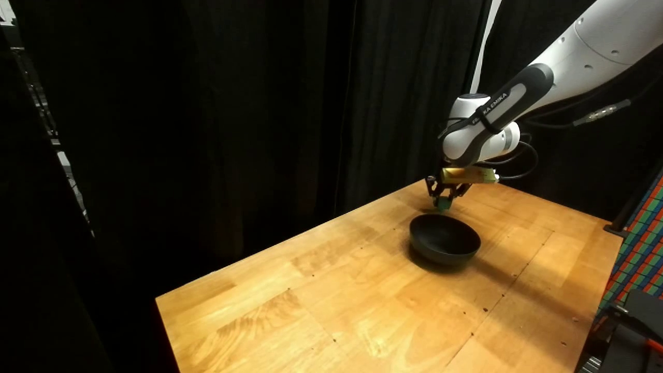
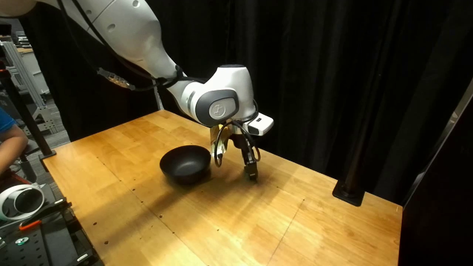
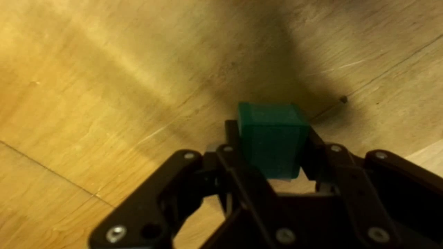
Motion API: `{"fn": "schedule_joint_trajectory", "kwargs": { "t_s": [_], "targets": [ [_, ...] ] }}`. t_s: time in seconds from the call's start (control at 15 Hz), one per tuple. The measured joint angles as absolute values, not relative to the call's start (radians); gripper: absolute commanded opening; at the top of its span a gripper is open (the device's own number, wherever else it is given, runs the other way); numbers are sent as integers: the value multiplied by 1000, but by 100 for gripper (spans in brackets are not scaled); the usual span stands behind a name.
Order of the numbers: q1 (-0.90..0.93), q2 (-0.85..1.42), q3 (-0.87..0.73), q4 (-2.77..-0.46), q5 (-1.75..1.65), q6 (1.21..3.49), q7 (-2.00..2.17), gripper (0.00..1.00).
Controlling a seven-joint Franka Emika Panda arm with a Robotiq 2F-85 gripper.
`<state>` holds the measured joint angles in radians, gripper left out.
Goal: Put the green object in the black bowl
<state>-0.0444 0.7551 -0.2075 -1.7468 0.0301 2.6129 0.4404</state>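
Green block (image 3: pixel 272 148), one, in claw (image 3: pixel 272 139); one bowl (image 2: pixel 186 164).

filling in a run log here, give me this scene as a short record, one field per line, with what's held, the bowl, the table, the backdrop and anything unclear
held item: green block
held by: gripper, shut on the green block from both sides
target: black bowl, opening upward, standing on the table
gripper position: beside the black bowl, not above it
stage: green block gripped, not yet in the black bowl
surface: wooden table
backdrop: dark curtain
unclear: whether the green block touches the table
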Motion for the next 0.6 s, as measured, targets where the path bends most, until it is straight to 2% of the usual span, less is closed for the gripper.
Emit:
{"fn": "schedule_joint_trajectory", "kwargs": {
  "t_s": [0.2, 0.6],
  "targets": [
    [-51, 669, -207, -1749, 33, 2472, 412, 17],
    [-127, 506, -87, -1812, 185, 2183, 208, 17]
  ]
}}
